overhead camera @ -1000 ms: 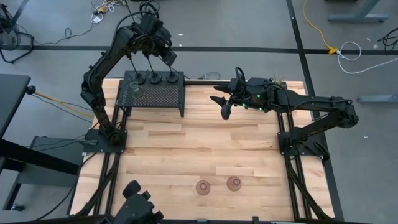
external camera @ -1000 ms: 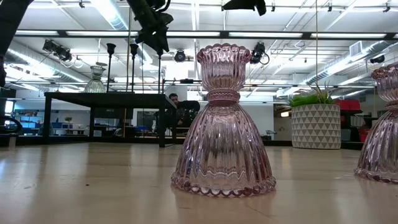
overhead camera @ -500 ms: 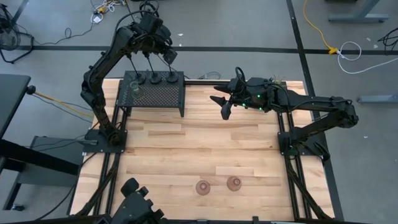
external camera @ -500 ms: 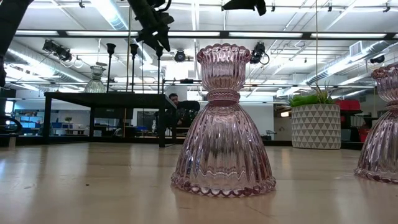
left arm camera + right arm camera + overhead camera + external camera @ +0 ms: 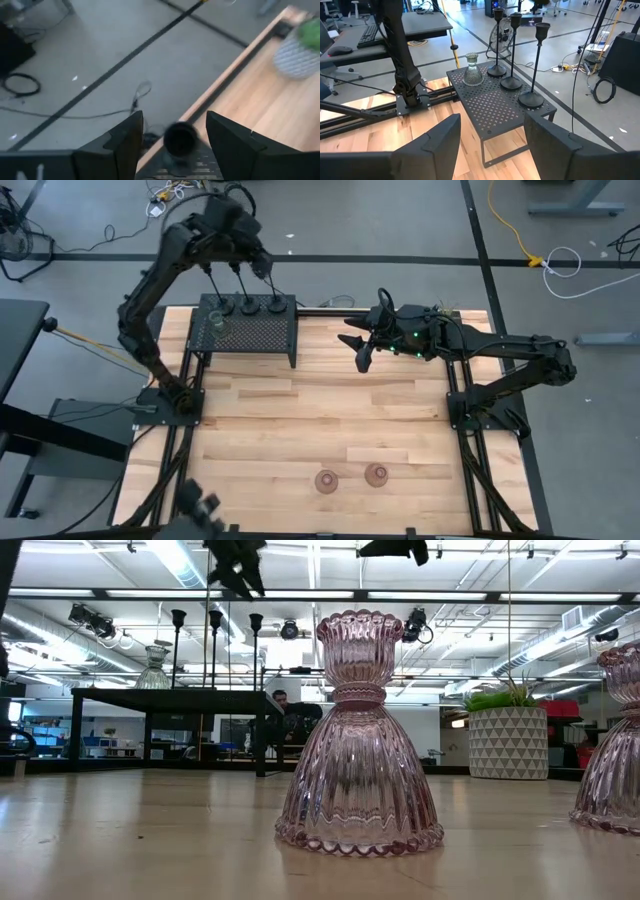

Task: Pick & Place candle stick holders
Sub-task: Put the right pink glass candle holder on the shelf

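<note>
Three black holders (image 5: 247,307) with thin stems stand by their round bases in a row on the black mesh box (image 5: 245,338), at the table's far left. The pale green glass holder (image 5: 218,324) stands beside them. They also show in the right wrist view (image 5: 512,50). Two pinkish glass holders (image 5: 326,480) (image 5: 376,474) stand on the table near its front edge. My left gripper (image 5: 250,262) is open and empty above the rightmost black holder's cup (image 5: 180,140), clear of it in the low view (image 5: 240,562). My right gripper (image 5: 361,352) is open and empty over the table's far middle.
A green plant in a white patterned pot (image 5: 508,738) stands at the table's far right and also shows in the left wrist view (image 5: 300,50). Bare wood lies between the mesh box and the two pinkish holders. A person sits in the room behind the table (image 5: 285,715).
My left gripper has gone up and a little toward the table's left, off the top of the rightmost black holder. That holder's cup now shows free below it. The holder stays upright on the mesh box.
</note>
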Available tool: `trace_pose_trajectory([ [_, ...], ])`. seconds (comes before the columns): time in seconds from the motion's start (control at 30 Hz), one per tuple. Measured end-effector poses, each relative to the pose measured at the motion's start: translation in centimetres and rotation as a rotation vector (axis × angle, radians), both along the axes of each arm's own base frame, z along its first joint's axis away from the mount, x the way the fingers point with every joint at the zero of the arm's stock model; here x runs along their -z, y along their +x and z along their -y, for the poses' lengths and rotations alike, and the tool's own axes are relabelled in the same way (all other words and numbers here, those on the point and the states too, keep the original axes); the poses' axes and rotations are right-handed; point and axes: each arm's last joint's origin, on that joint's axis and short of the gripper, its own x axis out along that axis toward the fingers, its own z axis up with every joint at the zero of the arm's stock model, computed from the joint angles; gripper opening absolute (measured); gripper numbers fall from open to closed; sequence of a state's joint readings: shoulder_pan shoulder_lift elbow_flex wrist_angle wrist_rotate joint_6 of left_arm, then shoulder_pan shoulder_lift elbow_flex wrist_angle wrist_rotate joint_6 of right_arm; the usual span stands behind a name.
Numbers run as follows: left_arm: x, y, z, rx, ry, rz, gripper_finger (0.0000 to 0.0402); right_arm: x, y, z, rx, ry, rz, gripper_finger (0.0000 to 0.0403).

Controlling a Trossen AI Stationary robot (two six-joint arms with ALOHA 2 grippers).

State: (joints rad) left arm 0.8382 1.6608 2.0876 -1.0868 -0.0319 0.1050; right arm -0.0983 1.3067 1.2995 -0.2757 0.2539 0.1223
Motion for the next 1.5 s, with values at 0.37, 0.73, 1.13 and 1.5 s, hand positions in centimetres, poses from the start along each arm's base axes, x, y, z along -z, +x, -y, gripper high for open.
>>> trace_pose_trajectory([
  [0.37,-2.5,-1.0,11.7,0.502,-0.267,0.079,0.0221,0.1,0.0,0.0,0.001,0.005,-0.007,0.0220],
  [0.73,-3.1,0.7,19.5,0.721,-0.250,0.037,0.0220,0.1,0.0,0.0,0.002,0.049,0.008,0.0220],
  [1.13,-2.8,1.4,22.2,0.786,-0.295,0.027,0.0220,0.6,0.1,-1.8,-0.270,0.224,-0.029,0.0213],
  [1.5,-3.0,1.6,22.3,0.797,-0.280,0.047,0.0220,2.1,-1.0,-7.7,-0.451,0.600,-0.227,0.0162],
])
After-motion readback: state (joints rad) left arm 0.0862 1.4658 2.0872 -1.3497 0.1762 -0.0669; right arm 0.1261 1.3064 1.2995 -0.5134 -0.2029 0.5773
